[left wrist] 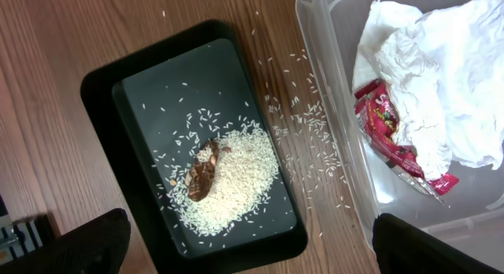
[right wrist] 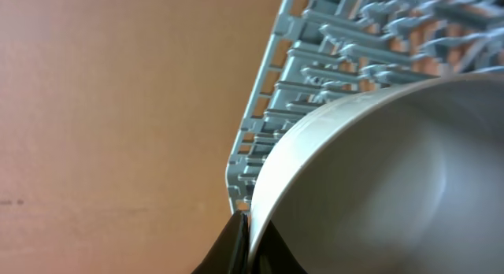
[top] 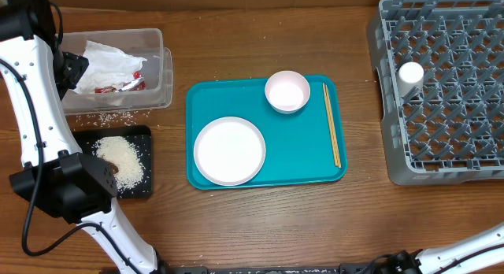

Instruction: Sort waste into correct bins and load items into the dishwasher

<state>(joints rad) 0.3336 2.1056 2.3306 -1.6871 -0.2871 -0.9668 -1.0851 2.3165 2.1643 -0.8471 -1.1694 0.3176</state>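
The left wrist view looks straight down on the flat black rectangular tray (left wrist: 173, 93). It holds a heap of loose white rice grains (left wrist: 236, 183), with a brown food scrap (left wrist: 203, 178) at the heap's left edge. More grains lie scattered on the wooden tabletop (left wrist: 47, 85) between that tray and the clear rectangular plastic tub (left wrist: 327, 93) just beside it. In the tub are the crumpled white paper napkin (left wrist: 441, 85) and a small red sauce packet (left wrist: 386, 140), which is partly tucked under the napkin. The left tool (left wrist: 252, 231) hangs above them, its two dark fingers spread wide at the bottom corners of the view and holding nothing.

Only the overhead view shows the teal serving tray (top: 307, 156) mid-tabletop. It carries the round white flat plate (top: 229, 150), the white bowl (top: 287, 91) and the pair of thin wooden chopsticks (top: 332, 124) along its right edge. To the right stands the large light-grey plastic dish rack (top: 449, 109), with the small white cup (top: 410, 73) in it near its left side.

The right tool lies outside the overhead view. Its own wrist view shows the right tool (right wrist: 248, 246) closed on the rim of the shallow grey dish (right wrist: 378, 179). The dish fills the lower right of that view, close before a corner of the rack. Whether dish and rack touch cannot be told.
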